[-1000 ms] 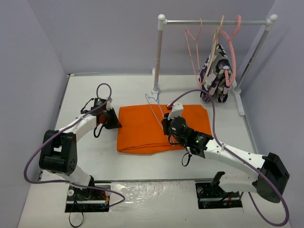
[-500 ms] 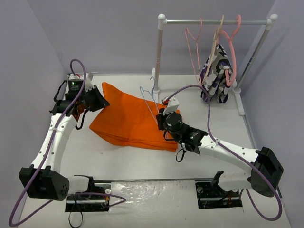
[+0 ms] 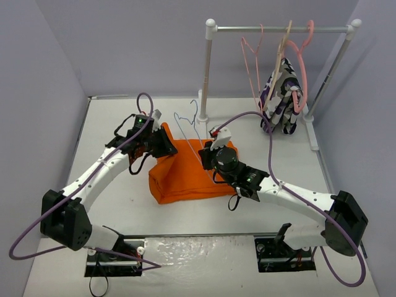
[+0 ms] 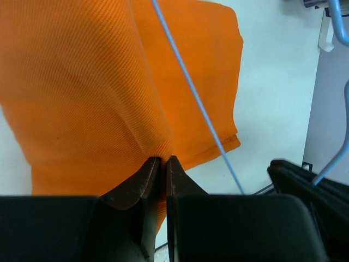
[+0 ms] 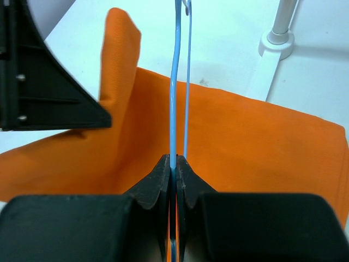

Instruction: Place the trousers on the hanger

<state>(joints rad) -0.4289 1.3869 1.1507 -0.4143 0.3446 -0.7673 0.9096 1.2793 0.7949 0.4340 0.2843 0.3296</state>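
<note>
The orange trousers (image 3: 185, 179) lie bunched on the table's middle, their left edge lifted. My left gripper (image 3: 166, 146) is shut on a fold of that edge, as the left wrist view shows (image 4: 162, 159), with the cloth (image 4: 82, 93) hanging from it. My right gripper (image 3: 208, 158) is shut on the thin light-blue hanger (image 3: 187, 133) and holds it tilted over the trousers, hook toward the rack post. In the right wrist view the wire (image 5: 174, 109) runs up from the closed jaws (image 5: 174, 159) over orange cloth (image 5: 251, 142). The wire also crosses the left wrist view (image 4: 196, 98).
A white clothes rack (image 3: 278, 28) stands at the back right, its left post (image 3: 206, 68) just behind the hanger's hook. Pink hangers (image 3: 250, 55) and a beige hanger with a patterned garment (image 3: 283, 93) hang on it. Walls close in on both sides.
My left gripper has swung from the far left back toward the middle with the trousers' edge, bunching the cloth beside the hanger. The right gripper and hanger shifted slightly left.
</note>
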